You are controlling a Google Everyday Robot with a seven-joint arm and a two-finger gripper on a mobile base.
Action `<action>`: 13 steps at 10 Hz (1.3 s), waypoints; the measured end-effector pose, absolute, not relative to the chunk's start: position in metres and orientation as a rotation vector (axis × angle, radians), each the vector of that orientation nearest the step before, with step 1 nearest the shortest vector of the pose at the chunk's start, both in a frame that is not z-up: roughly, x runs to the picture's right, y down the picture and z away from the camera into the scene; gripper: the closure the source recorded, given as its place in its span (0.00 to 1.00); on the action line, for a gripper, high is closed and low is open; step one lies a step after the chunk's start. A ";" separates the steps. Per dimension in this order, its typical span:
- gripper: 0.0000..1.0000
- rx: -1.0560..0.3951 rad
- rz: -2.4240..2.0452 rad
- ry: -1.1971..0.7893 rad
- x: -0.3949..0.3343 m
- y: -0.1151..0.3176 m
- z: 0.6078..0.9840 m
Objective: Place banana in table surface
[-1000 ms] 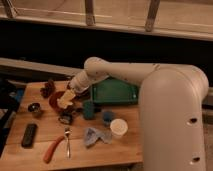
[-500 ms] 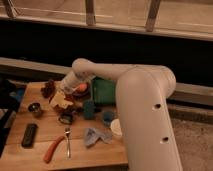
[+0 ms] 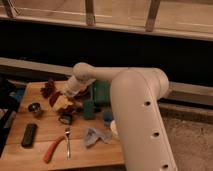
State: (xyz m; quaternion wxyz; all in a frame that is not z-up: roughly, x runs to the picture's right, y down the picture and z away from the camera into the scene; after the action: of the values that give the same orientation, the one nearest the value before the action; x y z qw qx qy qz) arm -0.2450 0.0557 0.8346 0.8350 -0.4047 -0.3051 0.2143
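My open gripper is the small pale yellow piece at the left-middle of the wooden table surface (image 3: 45, 125), above the planks. My gripper (image 3: 63, 98) reaches down from the white arm by a red bowl. Its fingers look open, and I cannot tell whether they touch a banana. The red bowl (image 3: 76, 101) sits under and just left of the gripper, partly hidden by the wrist.
A green tray (image 3: 102, 92) and a green cup (image 3: 89, 109) stand to the right. Also here are a metal cup (image 3: 35, 108), a black remote (image 3: 29, 134), an orange-red stick (image 3: 52, 149), a fork (image 3: 67, 142), a blue-grey cloth (image 3: 95, 135) and a dark red item (image 3: 48, 89). My arm's bulk hides the right side.
The arm's big link has swung closer and covers more of the right side. The gripper stays at nearly the same spot by the red bowl, slightly lower and further left.
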 end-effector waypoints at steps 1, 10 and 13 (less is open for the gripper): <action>0.20 -0.857 0.467 -0.628 -0.238 0.056 0.839; 0.59 -0.874 0.506 -0.599 -0.225 0.070 0.859; 0.90 -0.859 0.499 -0.623 -0.228 0.066 0.854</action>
State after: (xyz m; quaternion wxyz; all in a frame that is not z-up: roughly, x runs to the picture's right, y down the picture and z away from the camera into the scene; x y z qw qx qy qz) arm -0.2276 0.0664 0.8536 0.8330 -0.4053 -0.2938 0.2356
